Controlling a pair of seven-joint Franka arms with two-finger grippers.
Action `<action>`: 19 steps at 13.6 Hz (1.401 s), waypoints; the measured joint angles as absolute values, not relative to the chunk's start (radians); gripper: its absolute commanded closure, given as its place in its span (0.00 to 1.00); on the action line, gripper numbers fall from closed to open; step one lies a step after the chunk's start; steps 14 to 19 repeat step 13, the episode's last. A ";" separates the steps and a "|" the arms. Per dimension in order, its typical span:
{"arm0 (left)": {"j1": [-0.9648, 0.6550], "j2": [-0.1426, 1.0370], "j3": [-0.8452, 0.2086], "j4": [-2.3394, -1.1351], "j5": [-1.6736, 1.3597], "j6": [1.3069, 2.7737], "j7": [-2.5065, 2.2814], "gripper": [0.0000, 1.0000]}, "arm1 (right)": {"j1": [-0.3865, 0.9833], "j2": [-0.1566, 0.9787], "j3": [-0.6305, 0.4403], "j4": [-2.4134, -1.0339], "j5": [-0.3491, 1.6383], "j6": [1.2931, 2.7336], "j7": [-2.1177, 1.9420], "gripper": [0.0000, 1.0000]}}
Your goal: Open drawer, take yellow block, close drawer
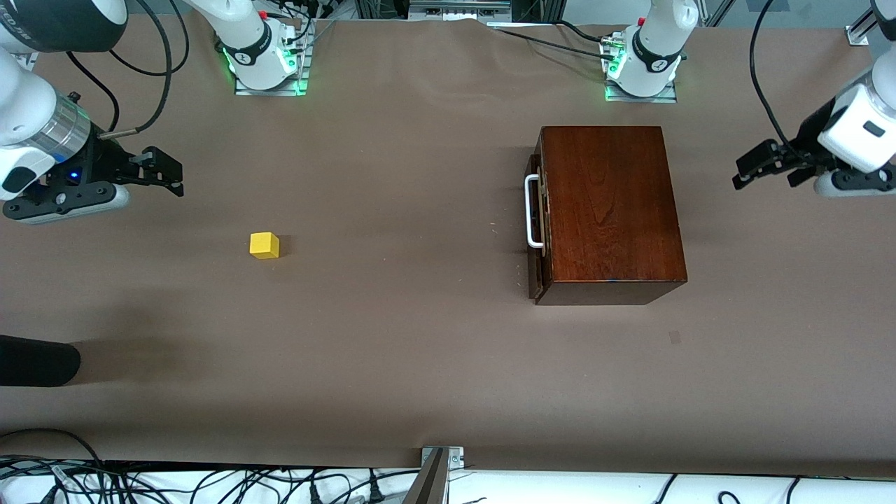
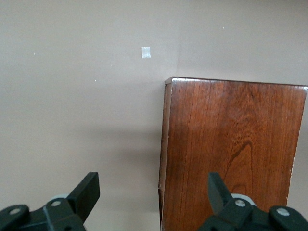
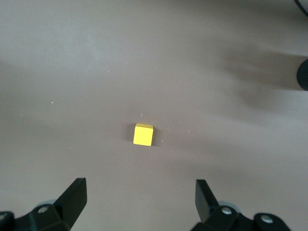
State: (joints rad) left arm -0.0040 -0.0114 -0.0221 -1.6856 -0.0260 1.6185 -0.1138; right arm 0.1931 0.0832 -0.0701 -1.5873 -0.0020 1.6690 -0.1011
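Note:
The dark reddish-brown wooden box [image 1: 609, 210] stands toward the left arm's end of the table. Its drawer [image 1: 537, 210] is pushed in, with the white U-shaped handle [image 1: 532, 211] facing the right arm's end. The yellow block [image 1: 264, 245] lies on the bare table toward the right arm's end and also shows in the right wrist view [image 3: 143, 134]. My right gripper [image 1: 168, 175] is open and empty, raised at the right arm's end of the table. My left gripper [image 1: 747, 168] is open and empty, raised beside the box, whose top [image 2: 231, 154] shows in the left wrist view.
A black cylindrical object [image 1: 35, 360] juts in at the table's edge at the right arm's end, nearer to the front camera than the block. Cables run along the front edge of the table. A small pale patch [image 2: 146, 53] marks the table cover near the box.

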 measured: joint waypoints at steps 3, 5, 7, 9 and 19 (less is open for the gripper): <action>-0.008 0.020 -0.036 -1.649 -0.021 1.603 -0.114 0.00 | 0.193 0.083 -0.069 -1.583 -0.005 1.669 -0.102 0.00; -0.008 0.021 -0.040 -1.645 -0.020 1.598 -0.114 0.00 | 0.193 0.083 -0.066 -1.583 -0.007 1.669 -0.102 0.00; -0.007 0.021 -0.040 -1.643 -0.019 1.597 -0.114 0.00 | 0.194 0.083 -0.065 -1.583 -0.007 1.668 -0.102 0.00; -0.007 0.021 -0.039 -1.642 -0.019 1.594 -0.114 0.00 | 0.194 0.083 -0.065 -1.583 -0.007 1.668 -0.102 0.00; -0.008 0.021 -0.040 -1.641 -0.019 1.582 -0.113 0.00 | 0.195 0.083 -0.050 -1.582 -0.007 1.668 -0.102 0.00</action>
